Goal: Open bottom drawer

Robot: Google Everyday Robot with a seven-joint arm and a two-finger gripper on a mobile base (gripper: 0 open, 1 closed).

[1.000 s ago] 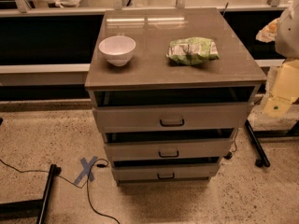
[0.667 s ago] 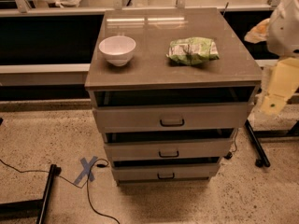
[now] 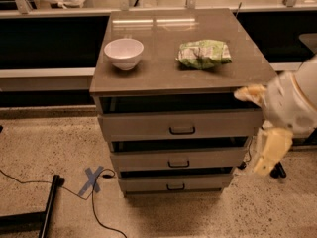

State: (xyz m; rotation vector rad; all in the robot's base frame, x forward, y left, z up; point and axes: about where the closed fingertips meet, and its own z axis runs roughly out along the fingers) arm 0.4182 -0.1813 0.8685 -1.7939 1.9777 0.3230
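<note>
The bottom drawer (image 3: 176, 184) is the lowest and narrowest grey-brown front of the cabinet, with a small dark loop handle (image 3: 176, 186) at its centre. A dark gap shows above its front. The mid-sized drawer (image 3: 178, 159) and the tallest top drawer (image 3: 181, 125) sit above it. My gripper (image 3: 267, 155) is the cream part hanging at the end of the white arm (image 3: 292, 103), by the cabinet's right side, level with the middle drawer. It is right of the bottom drawer's handle, higher than it, and apart from it.
On the cabinet top (image 3: 163, 71) stand a white bowl (image 3: 124, 52) and a green snack bag (image 3: 203, 53). A blue tape cross (image 3: 91, 179) and a black cable (image 3: 99, 212) lie on the speckled floor at the left. A black stand leg (image 3: 47, 207) is at bottom left.
The arm has come down and to the left, from beside the cabinet top to beside the drawer fronts. The drawers, bowl and bag have not moved.
</note>
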